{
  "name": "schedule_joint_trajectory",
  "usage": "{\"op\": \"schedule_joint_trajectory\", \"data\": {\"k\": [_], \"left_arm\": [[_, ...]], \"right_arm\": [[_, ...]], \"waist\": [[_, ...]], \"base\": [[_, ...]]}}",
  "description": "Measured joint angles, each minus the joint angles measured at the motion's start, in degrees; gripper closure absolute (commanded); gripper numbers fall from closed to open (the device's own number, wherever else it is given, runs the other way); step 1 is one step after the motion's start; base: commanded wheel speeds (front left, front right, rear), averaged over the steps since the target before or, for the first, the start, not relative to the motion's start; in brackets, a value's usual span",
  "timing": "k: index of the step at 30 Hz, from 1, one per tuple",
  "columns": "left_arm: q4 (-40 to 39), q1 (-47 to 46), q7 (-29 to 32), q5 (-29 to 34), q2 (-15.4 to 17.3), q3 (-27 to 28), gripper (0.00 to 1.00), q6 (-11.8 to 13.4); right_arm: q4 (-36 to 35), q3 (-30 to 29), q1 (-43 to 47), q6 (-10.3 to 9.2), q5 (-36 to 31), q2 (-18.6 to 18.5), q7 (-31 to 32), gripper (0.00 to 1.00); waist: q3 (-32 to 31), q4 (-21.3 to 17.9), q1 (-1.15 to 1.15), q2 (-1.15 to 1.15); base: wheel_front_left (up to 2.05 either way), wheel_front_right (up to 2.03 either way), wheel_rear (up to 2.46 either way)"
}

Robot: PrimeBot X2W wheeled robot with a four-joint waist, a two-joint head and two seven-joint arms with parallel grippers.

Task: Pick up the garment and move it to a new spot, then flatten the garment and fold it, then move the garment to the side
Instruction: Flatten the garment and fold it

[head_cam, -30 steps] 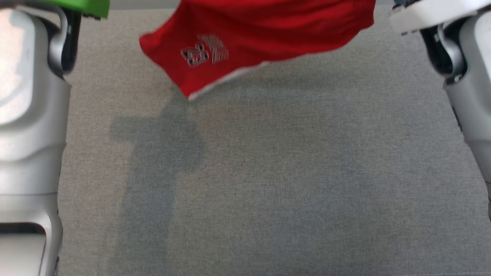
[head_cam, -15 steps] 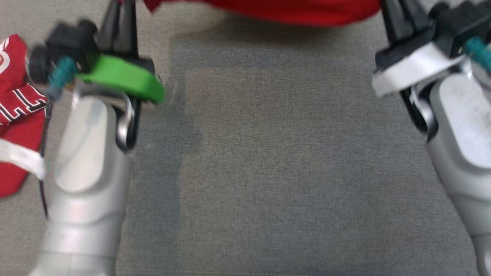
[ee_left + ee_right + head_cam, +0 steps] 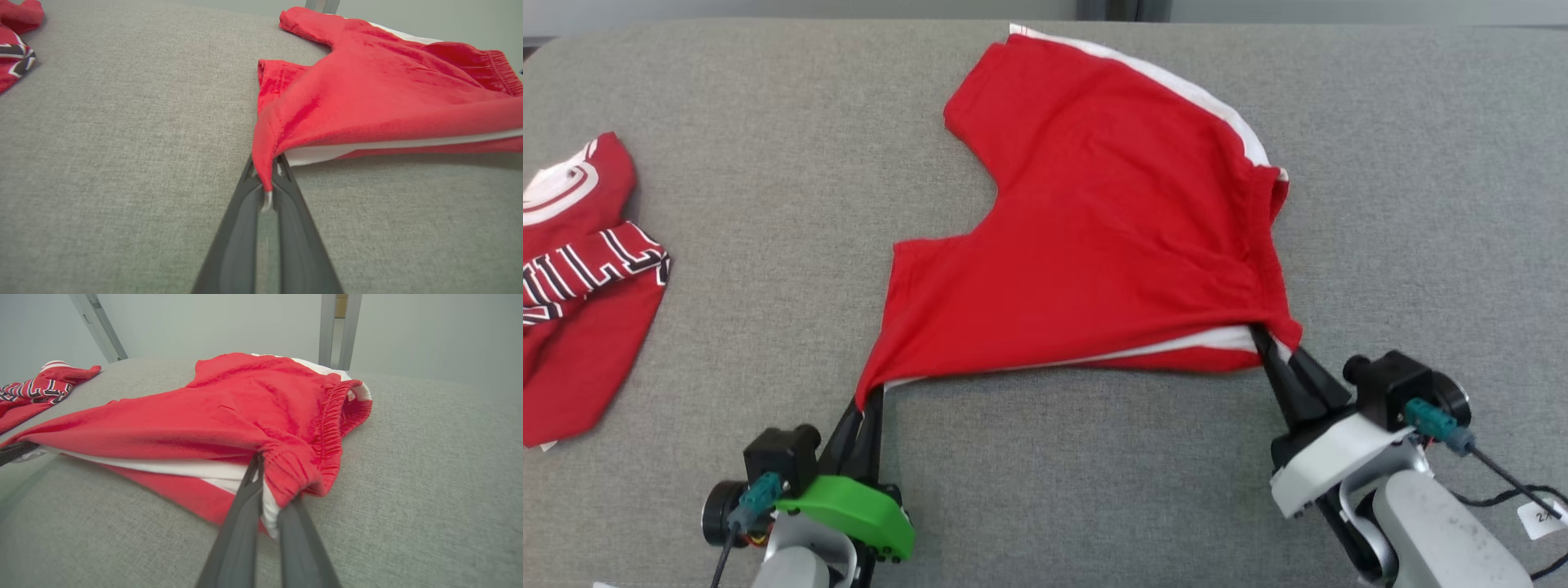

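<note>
I have the red shorts (image 3: 1094, 229) spread across the middle of the grey padded surface (image 3: 768, 163), one leg pointing away from me and the near edge tented a little off the cloth. My left gripper (image 3: 869, 402) is pinched tight on the near leg-hem corner. My right gripper (image 3: 1267, 347) is clamped on the waistband corner, jaws narrow with fabric between them.

My worry is the left pinch: the left wrist view shows only a sliver of hem between the fingers, so one more tug towards me could pull it free. Dragging further would probably also bunch the far leg. If I let go with the edge raised, the white-striped layer underneath may fold under. The other red jersey (image 3: 580, 269) lies well apart on my left, but a wide sweep of that arm could snag it.

A second ago the shorts hung blurred in the air with a printed number showing; now they are down on the surface, and my head camera has shifted too
</note>
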Motion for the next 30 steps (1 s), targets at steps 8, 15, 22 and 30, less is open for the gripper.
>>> {"op": "schedule_joint_trajectory", "data": {"k": [8, 15, 22, 30], "left_arm": [[-1.2, 8.7, 0.0, -1.2, -0.3, 1.6, 1.00, 0.0], [-2.5, 16.1, 0.0, -0.7, 1.2, -0.1, 1.00, 0.0], [-6.8, 12.8, 0.0, -0.5, 4.8, -1.0, 1.00, 0.0], [-3.4, -7.5, 0.0, 0.0, 9.3, -9.5, 1.00, 0.0]], "right_arm": [[-0.1, 2.6, 9.2, 0.00, 0.3, 0.4, 0.0, 1.00], [-0.8, 6.5, 16.3, -0.01, 1.2, -0.7, 0.0, 1.00], [-3.9, 5.5, 16.3, -0.01, 3.3, 0.0, 0.0, 1.00], [-3.1, 1.6, 4.2, -0.02, 5.1, 4.4, 0.0, 1.00]], "waist": [[-5.3, 0.0, 0.00, 0.00], [-10.4, 0.1, 0.00, 0.00], [-11.8, -0.7, 0.00, 0.00], [-7.1, -2.0, 0.00, 0.00]], "base": [[0.00, 0.00, 0.00], [0.00, 0.00, 0.00], [0.00, 0.00, 0.00], [0.00, 0.00, 0.00]]}}
